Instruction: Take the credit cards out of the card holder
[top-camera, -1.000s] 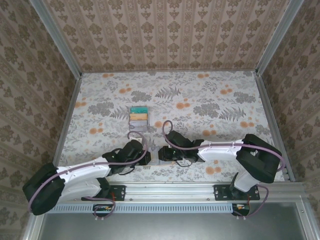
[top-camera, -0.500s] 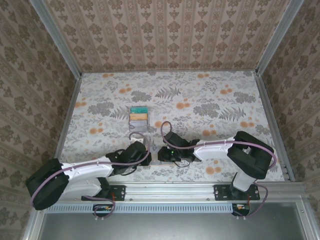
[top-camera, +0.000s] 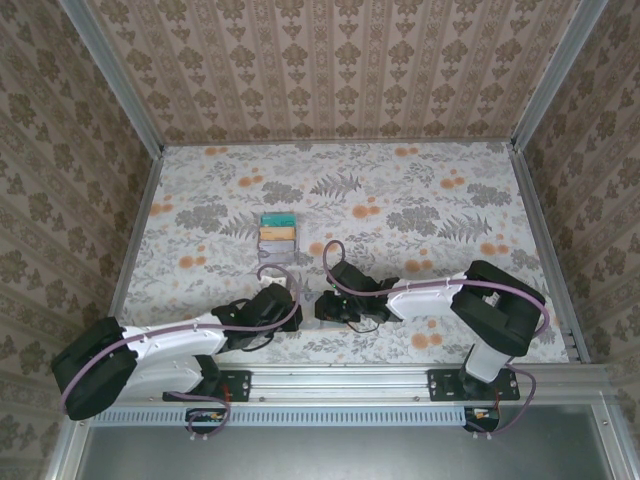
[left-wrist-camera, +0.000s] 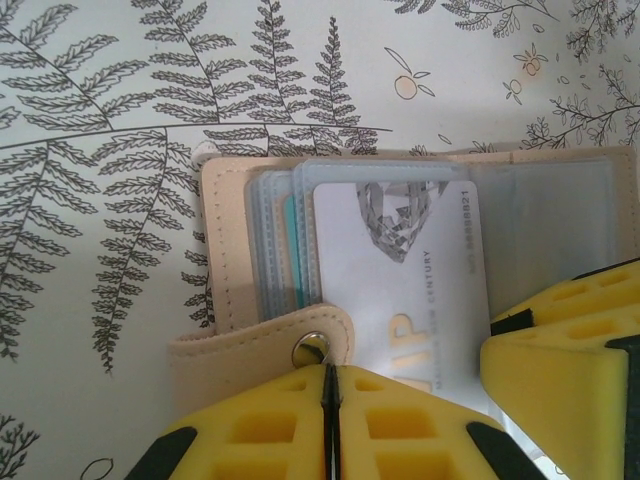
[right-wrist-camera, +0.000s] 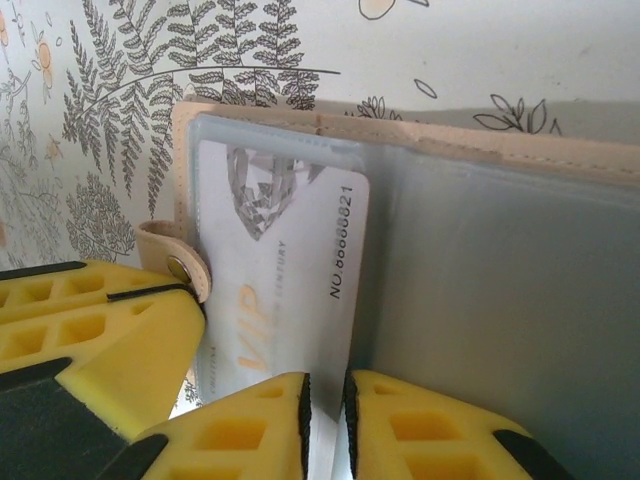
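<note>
Card holder (left-wrist-camera: 225, 250) lies open on the counter (top-camera: 400, 210) between the 2 arms, with the left gripper (left-wrist-camera: 328, 410) closing on its snap tab (left-wrist-camera: 250, 350) and the right gripper (right-wrist-camera: 325, 410) closing on the lower edge of a white VIP card (right-wrist-camera: 290, 270) in the front clear sleeve. A teal edge (left-wrist-camera: 290, 250) shows in the sleeves behind, the opposite panel (right-wrist-camera: 500, 300) looks empty, and 3 cards (top-camera: 277, 232) lie on the counter farther out. The pinch is shallow, so sleeve friction could strip the card from the jaws, or drag the holder along if the tab slips.
</note>
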